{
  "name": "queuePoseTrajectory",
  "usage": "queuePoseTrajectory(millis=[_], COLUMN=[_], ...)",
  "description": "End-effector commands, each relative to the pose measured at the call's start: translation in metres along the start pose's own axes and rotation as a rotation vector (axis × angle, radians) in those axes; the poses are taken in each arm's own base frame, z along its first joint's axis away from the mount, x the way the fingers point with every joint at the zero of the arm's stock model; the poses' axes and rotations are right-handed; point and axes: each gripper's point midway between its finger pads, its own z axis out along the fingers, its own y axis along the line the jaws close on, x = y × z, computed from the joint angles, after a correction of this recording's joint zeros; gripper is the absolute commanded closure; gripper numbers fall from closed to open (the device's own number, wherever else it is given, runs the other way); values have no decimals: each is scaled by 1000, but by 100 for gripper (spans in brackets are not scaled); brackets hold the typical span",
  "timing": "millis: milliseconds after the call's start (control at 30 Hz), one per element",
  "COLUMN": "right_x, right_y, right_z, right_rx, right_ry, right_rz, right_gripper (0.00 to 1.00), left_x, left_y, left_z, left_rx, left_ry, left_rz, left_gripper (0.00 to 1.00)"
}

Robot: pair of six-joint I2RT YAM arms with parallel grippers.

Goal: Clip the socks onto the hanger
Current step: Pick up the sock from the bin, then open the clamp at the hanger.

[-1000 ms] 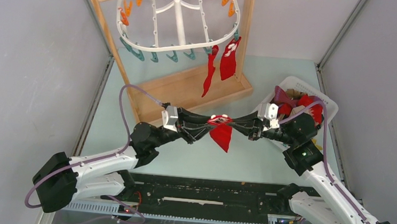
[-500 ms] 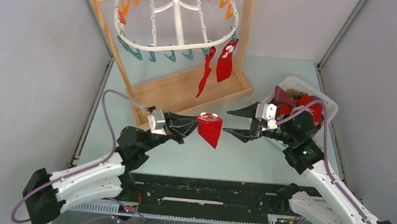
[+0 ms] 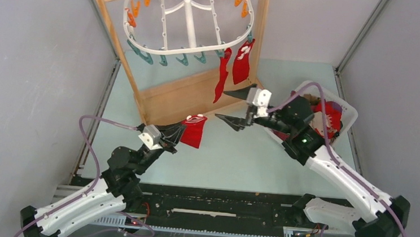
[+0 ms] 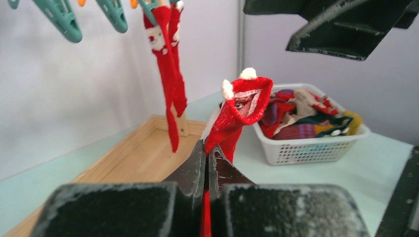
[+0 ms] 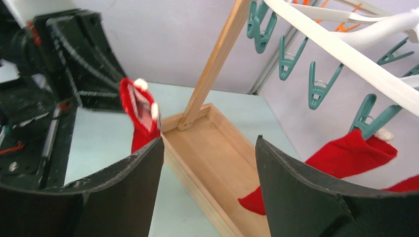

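My left gripper is shut on a red sock with white pompoms on its red cuff, just in front of the wooden stand. In the left wrist view the sock sticks up from the closed fingertips. My right gripper stands open and empty to the sock's right, below the hanger. The hanger is a white oval frame with teal clothespins along its rim. Two red socks hang clipped at its right end. More socks lie in a white basket.
The wooden stand has a tray base and upright posts that carry the hanger. The white basket sits at the right, behind the right arm. Grey walls close in both sides.
The right gripper let go of the red sock, opened and moved up toward the hanger. The left gripper closed on the sock and carried it left toward the stand.
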Motion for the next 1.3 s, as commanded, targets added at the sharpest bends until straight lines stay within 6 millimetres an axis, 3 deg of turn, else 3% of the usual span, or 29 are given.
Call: queuePoseTrajectory(millis=[0,367,800,1267], right_x=[-32,-24,-11,9], right_y=[-37,-66,-107,-124], right_z=[27,72,89,97], right_rx=[218,406,548,590], right_ry=[-86,-132,-168,-158], right_rz=[-2,2,10,49], right_gripper=[24,28,26,29], left_x=[17,25,26,25], left_y=[19,24,33,40], left_z=[-6,1,9,13], left_rx=[-89,-103,-160,-168], left_ry=[61,76,52,65], left_rz=[96,115,46,67], left_gripper=[100,100,100,100])
